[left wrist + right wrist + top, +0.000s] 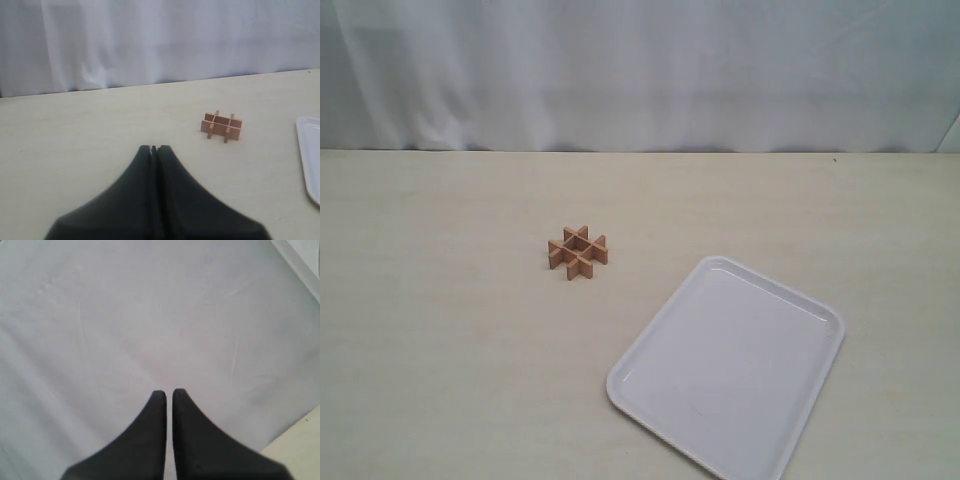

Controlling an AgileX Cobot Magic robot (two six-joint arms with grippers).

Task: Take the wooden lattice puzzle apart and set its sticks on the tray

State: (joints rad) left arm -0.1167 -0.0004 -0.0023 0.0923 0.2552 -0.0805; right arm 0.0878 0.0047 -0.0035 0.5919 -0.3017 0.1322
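Observation:
The wooden lattice puzzle stands assembled on the pale table, its four sticks crossed in a hash shape. The left wrist view shows it too, the puzzle lying well ahead of my left gripper, whose black fingers are pressed together with nothing between them. The white tray lies empty at the front right of the puzzle; its edge shows in the left wrist view. My right gripper points at the white curtain, fingers nearly touching and holding nothing. Neither gripper appears in the exterior view.
A white curtain hangs along the table's far edge. A corner of the table shows in the right wrist view. Bare tabletop surrounds the puzzle.

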